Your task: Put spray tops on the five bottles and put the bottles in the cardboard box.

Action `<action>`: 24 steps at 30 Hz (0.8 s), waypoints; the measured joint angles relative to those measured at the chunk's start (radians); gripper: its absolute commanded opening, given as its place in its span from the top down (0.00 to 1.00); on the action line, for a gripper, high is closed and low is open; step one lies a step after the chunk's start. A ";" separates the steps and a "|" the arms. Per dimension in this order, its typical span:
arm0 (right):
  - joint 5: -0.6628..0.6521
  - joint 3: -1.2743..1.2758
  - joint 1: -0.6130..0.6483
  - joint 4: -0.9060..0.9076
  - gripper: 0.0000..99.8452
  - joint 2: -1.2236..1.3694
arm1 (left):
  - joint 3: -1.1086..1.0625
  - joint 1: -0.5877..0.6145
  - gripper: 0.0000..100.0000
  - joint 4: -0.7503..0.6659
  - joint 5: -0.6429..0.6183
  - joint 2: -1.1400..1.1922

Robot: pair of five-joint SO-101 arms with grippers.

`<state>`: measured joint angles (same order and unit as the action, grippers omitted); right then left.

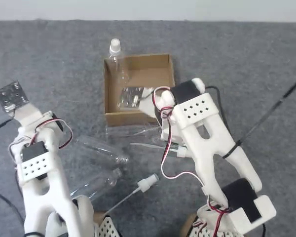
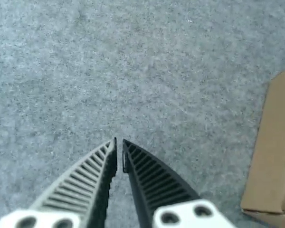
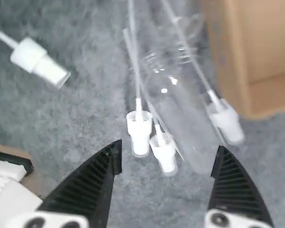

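The left gripper hung over the grey, felt-like worktop, its ribbed fingers nearly together and holding nothing. In the high view, 2 clear bottles lay beside that arm, with the cardboard box behind them. The right wrist view showed the right gripper spread wide above 4 white spray tops.

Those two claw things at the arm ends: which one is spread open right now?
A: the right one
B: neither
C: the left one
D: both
A: the right gripper has its fingers wide apart above loose spray tops, while the left gripper has its tips together over bare carpet.
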<state>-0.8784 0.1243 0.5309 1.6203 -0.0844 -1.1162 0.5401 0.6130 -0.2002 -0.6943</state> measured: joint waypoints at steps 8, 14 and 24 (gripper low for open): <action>-0.155 0.175 0.000 -0.153 0.74 0.000 | 0.000 0.000 0.99 0.000 0.000 -0.002; -0.227 0.255 0.000 -0.262 0.74 0.000 | 0.000 0.000 0.99 0.000 0.002 -0.002; -0.235 0.376 0.000 -0.442 0.74 0.000 | 0.000 0.000 0.99 0.000 0.006 -0.002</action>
<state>-1.1132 0.5002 0.5309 1.1784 -0.0844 -1.1162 0.5401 0.6130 -0.1941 -0.6958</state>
